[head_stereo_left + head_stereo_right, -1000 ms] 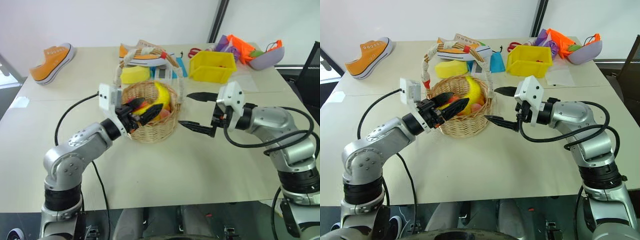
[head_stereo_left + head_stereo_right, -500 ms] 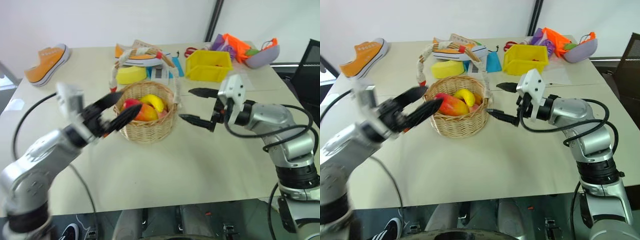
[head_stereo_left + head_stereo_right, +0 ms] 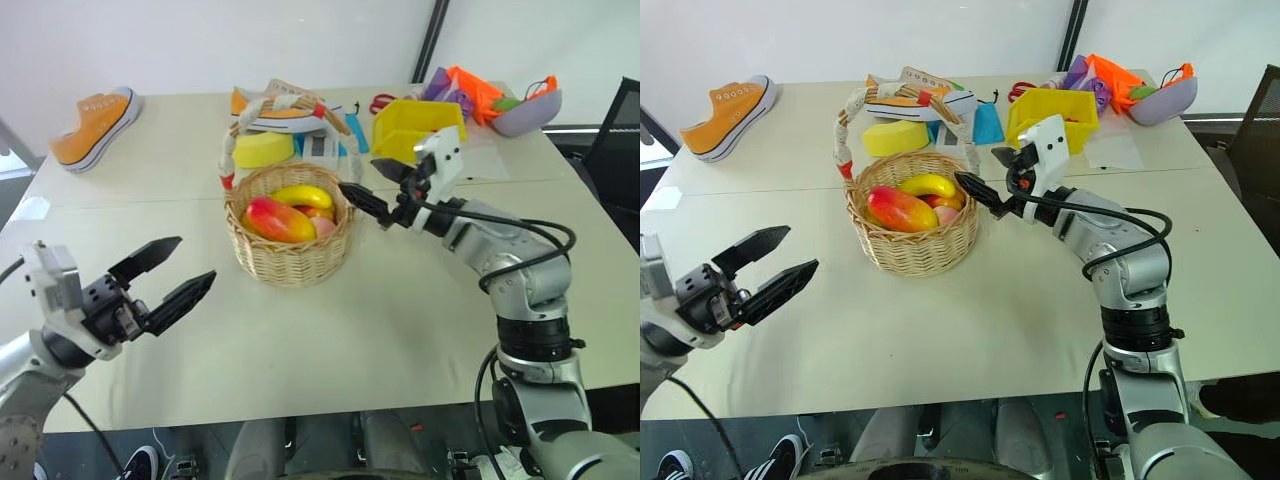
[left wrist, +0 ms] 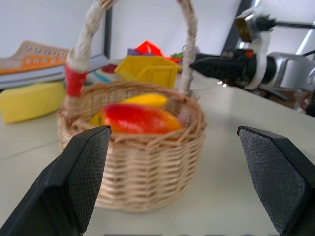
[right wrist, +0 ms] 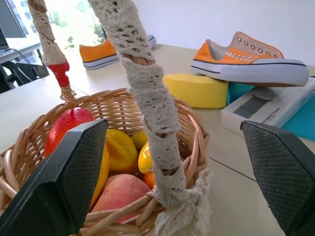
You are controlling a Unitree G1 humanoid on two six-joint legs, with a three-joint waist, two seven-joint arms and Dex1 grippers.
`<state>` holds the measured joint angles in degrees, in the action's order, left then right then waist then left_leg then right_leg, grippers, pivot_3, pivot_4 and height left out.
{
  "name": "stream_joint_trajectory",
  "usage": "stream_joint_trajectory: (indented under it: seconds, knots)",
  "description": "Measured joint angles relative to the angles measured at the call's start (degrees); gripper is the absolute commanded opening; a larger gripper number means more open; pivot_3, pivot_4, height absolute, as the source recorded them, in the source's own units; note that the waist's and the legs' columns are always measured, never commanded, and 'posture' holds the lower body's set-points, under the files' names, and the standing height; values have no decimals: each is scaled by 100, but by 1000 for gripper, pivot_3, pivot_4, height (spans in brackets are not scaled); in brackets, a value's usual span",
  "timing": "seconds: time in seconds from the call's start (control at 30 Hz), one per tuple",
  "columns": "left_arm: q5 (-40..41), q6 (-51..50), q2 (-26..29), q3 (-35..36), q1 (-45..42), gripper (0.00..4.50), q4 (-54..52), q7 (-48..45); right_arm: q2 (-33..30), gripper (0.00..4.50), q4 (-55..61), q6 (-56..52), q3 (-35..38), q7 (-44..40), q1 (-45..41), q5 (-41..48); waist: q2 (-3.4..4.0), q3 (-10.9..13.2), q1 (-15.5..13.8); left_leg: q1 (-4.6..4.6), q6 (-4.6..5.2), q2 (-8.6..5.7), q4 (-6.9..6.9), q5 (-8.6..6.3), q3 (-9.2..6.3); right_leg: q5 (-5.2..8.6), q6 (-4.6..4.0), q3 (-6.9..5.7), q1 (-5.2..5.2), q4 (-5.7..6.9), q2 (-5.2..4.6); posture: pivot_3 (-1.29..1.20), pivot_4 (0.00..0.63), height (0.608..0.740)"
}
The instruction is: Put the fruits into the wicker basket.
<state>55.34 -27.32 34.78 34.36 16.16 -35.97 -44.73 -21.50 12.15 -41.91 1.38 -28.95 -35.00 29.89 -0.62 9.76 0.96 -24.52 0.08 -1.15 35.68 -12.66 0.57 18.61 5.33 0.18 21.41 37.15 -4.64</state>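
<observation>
We see the round tan wicker basket (image 3: 288, 238) mid-table w/ the curved yellow banana (image 3: 302, 195) & red-and-yellow oval mango (image 3: 273, 219) inside. Our left gripper (image 3: 168, 279) hangs well apart from it, fingers spread, empty. Our right gripper (image 3: 374, 189) sits just beside the basket's handle, fingers spread, empty.

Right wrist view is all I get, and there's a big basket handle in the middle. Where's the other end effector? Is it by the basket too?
Observer: No. The left end effector hangs open over the near left part of the table, apart from the wicker basket.
Operator: What's behind my arm?
Observer: A yellow bin stands on the table behind the right end effector.
Operator: Anything past that?
Observer: A purple bowl sits at the far right corner.
</observation>
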Motion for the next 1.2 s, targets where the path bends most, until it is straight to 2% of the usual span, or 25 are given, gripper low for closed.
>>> stream_joint_trajectory:
  seconds: [0.1, 0.17, 0.23, 0.43, 0.47, 0.8, 1.03, 1.2]
  knots:
    - [-75, 169, -72, 24, -5, 4400, 64, 40, 69, 4500, -9, 134, -217, 45, 0, -186, 0, 0, 8, 0, 0, 0, -2, 0, 0, 0, 0, 0, 1, -1, 0, 0, 150, 740]
    - [-98, 220, -97, 35, 11, 4500, 103, 49, 126, 3980, -17, 223, -331, 65, 0, -299, 0, 0, 13, 0, 0, 0, -3, 0, 2, -1, 1, 0, 2, -2, 0, 0, 150, 740]
    - [-100, 288, -97, 40, 107, 4500, 116, 11, 293, 3156, -33, 318, -328, 145, 0, -348, 0, 0, 19, 0, 0, 0, -4, 0, 1, -1, 3, 0, 2, -1, 0, 0, 150, 740]
    - [-174, 335, -102, 9, 169, 4500, 133, -18, 291, 139, -131, 403, -321, 152, -16, -499, 1, 0, 17, 1, 0, 0, -3, 0, 2, -1, 2, -1, 1, -1, 0, 0, 150, 740]
    - [-204, 358, -102, 0, 158, 4500, 139, -18, 296, 18, -154, 404, -304, 158, -16, -503, 1, 0, 20, 1, 0, 0, -4, 0, 1, -1, 2, -1, 1, -1, 0, 0, 150, 740]
    - [-247, 396, -102, -407, -213, 4500, 221, 12, 136, 18, -312, 627, -174, 66, -14, -615, 2, 1, 3, 0, 0, -1, -4, 0, 2, -2, 4, -1, 2, -2, 0, 0, 150, 740]
    - [-258, 368, -103, -937, -676, 4500, 399, -2, -1011, 18, -496, 749, 872, -536, 85, -396, 4, 4, -23, -1, 1, -2, -4, 1, 2, -2, 4, -2, -3, -7, -2, 0, 150, 740]
    - [-374, 300, -104, -1551, -1543, 4500, 857, -151, -1824, 18, -703, 910, 1649, -976, 652, -312, 8, 5, -39, 0, 3, 0, -5, 2, 3, -10, 21, -8, -6, -4, 1, 0, 150, 740]
